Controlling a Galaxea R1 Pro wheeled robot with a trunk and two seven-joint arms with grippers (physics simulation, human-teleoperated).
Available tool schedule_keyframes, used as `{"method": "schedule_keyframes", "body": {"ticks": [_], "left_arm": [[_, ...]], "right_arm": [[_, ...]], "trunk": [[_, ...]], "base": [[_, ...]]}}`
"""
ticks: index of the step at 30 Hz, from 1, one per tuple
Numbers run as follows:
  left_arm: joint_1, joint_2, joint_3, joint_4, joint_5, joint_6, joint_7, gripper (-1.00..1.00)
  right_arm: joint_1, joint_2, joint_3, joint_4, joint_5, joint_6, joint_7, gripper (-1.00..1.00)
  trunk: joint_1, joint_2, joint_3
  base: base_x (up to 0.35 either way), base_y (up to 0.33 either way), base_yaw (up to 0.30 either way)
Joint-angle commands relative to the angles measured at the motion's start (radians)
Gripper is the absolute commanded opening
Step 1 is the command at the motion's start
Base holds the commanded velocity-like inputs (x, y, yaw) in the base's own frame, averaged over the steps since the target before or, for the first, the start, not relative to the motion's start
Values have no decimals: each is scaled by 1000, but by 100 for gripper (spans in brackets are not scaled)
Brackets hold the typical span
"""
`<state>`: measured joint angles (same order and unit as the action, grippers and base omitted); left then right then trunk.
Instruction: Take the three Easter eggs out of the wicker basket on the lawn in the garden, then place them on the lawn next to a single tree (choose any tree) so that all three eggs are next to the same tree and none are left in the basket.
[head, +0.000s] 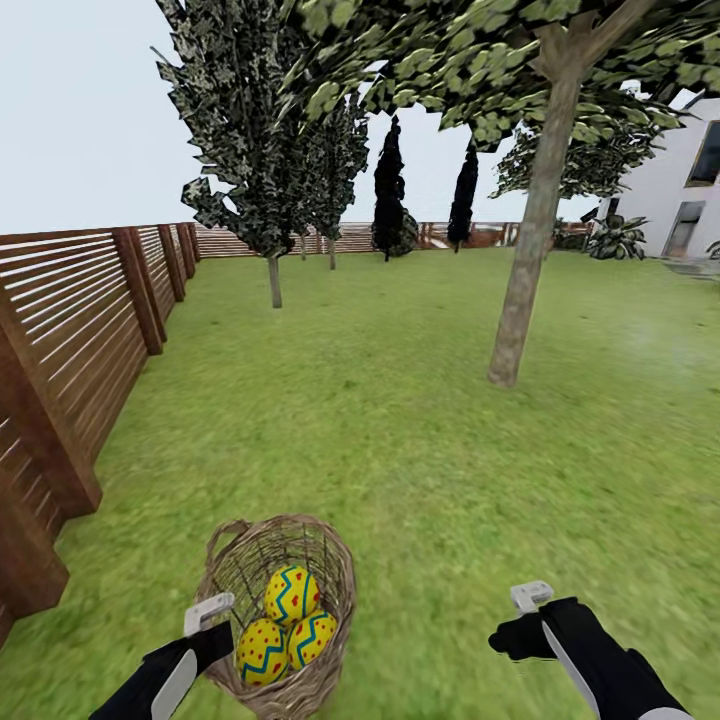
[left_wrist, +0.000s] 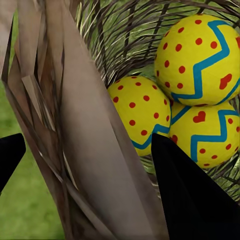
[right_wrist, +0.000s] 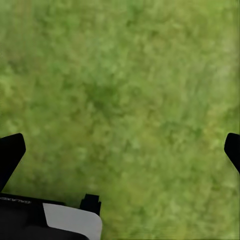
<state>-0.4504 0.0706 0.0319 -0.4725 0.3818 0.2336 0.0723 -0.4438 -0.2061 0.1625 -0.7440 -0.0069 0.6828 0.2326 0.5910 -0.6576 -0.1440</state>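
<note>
The brown woven wicker basket is held near left above the green lawn, three yellow zigzag eggs inside. The left hand grips its rim wall, fingers closed on it. The right hand hangs wide over bare grass. A slatted wooden fence bounds the left; the grey-brown trunk stands far right across open grass.

Wicker basket in left hand, tree on lawn

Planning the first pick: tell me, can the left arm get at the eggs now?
No: the left pincer is holding the wicker basket rim, one finger inside beside the three eggs, though with nothing covering them.
</note>
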Motion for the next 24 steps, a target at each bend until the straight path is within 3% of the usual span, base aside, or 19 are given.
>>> {"method": "schedule_keyframes", "body": {"ticks": [1, 24], "left_arm": [[-1, 0, 0, -3, 11, 6, 4, -100], [0, 0, 0, -3, 11, 6, 4, -100]], "right_arm": [[-1, -1, 3, -2, -1, 5, 1, 100], [-1, -1, 3, -2, -3, 4, 1, 100]], "trunk": [[1, -1, -2], [1, -1, -2]], "base": [[327, 81, 0], [327, 81, -1]]}}
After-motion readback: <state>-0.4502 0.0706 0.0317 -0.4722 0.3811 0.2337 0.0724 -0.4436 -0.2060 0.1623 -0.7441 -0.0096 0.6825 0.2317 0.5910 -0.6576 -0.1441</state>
